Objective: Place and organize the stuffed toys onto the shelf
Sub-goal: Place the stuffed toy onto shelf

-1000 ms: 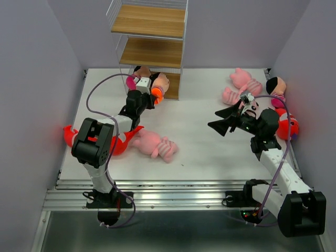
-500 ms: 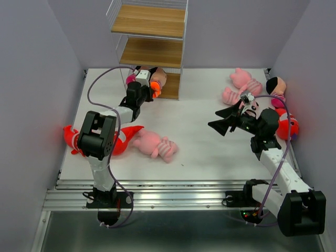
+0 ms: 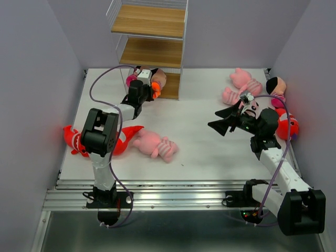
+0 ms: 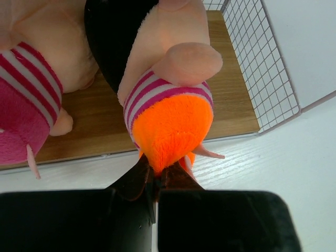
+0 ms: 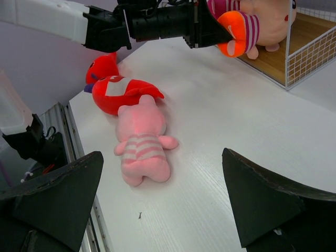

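Note:
My left gripper is shut on the orange leg of a dark-haired doll and holds it at the front edge of the shelf's bottom board. A second doll with pink striped legs lies on that board to its left. My right gripper is open and empty above mid-table. In the right wrist view its jaws stand wide apart, with a pink animal and a red shark beyond them. Both of these lie at the near left in the top view, the animal beside the shark.
Pink animals, another doll and a red shark lie clustered at the far right by the wall. The shelf's wire mesh side stands right of the held doll. The two upper boards are bare.
My left gripper has pushed the held doll farther away, toward the shelf's bottom tier. The right arm has not moved.

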Tool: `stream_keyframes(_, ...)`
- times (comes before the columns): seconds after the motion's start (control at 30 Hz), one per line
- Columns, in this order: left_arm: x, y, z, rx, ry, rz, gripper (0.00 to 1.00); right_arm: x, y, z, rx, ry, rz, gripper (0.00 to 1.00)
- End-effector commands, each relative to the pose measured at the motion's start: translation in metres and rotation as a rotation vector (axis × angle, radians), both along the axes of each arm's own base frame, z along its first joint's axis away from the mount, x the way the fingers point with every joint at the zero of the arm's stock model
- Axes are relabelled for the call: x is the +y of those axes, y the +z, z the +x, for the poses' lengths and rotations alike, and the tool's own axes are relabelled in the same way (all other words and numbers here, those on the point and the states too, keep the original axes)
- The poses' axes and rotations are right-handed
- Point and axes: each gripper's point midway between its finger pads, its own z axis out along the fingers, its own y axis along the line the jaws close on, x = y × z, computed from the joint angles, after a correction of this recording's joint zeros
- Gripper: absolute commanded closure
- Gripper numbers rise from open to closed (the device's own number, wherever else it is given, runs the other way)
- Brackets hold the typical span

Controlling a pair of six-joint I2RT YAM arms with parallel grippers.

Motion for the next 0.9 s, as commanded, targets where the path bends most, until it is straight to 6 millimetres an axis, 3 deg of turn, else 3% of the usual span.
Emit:
stream_keyframes(0.0, 0.006, 0.036, 0.02, -0.096, 0.036, -0.009, 0.96, -0.001, 0.009, 0.002, -0.069, 0.008, -0.008, 0.0)
stream_keyframes(0.37, 0.014, 0.03, 0.03, -0.075, 0.075, 0.006, 0.85, -0.001, 0.009, 0.002, -0.069, 0.008, -0.008, 0.0)
stream_keyframes(0.87, 0.022, 0.023, 0.035, -0.061, 0.098, 0.048, 0.79, -0.001, 0.009, 0.001, -0.072, 0.009, -0.01, 0.0)
